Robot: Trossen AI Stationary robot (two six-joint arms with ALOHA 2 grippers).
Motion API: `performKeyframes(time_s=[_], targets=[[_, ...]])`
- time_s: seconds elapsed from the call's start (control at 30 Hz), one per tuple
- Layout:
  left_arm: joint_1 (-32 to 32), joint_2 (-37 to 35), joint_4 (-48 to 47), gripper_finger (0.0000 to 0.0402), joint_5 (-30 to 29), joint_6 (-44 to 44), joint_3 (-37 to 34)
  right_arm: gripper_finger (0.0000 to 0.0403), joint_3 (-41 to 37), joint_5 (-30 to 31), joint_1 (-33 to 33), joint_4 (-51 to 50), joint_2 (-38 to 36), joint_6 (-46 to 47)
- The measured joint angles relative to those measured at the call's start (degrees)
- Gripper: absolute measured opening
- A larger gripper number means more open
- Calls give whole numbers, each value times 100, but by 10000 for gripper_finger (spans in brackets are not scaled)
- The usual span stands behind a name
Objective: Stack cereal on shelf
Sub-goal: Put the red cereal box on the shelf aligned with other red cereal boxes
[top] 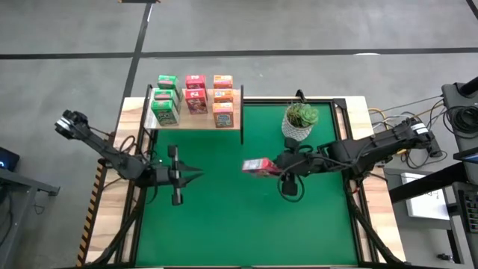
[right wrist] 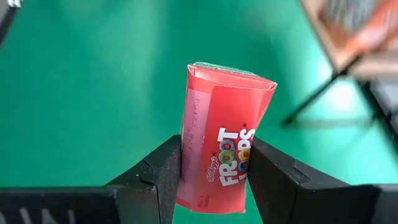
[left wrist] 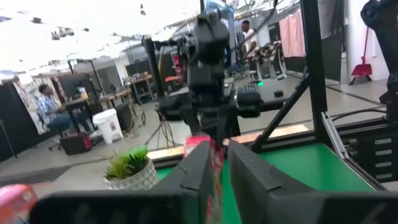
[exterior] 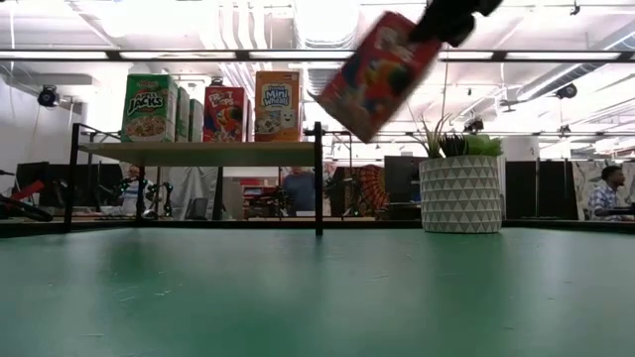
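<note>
Eight cereal boxes (top: 194,96) stand on the shelf (top: 196,120); right gripper (top: 278,167) clamps the last pink box (top: 258,167) above the table; left gripper (top: 196,175), fingers nearly together, holds nothing.

I count nine small cardboard cereal boxes in all. Eight sit on the light-wood shelf (top: 196,119) with dark metal uprights: three green boxes (top: 165,101), two pink boxes (top: 196,95) and three orange boxes (top: 222,99). The ninth, a third pink box (top: 258,167), is off the shelf. I see one white patterned plant pot (top: 299,122), and two dark robot arms, one per side.
</note>
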Motion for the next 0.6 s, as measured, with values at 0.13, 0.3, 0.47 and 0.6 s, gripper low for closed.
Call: performKeyframes(time_s=[0.13, 0.3, 0.47, 0.6], targets=[[29, 262, 5, 86, -22, -354, 48, 155, -17, -34, -69, 558, 0, -829], [171, 688, 15, 157, -44, -835, 187, 154, -18, -44, -163, 1026, 14, -1483], [371, 1222, 28, 216, -44, -1044, 382, 149, -22, -194, -248, 1253, 223, -1880], [585, 1661, 34, 249, -52, -1127, 595, 148, 30, -398, -258, 1228, 495, -2078]])
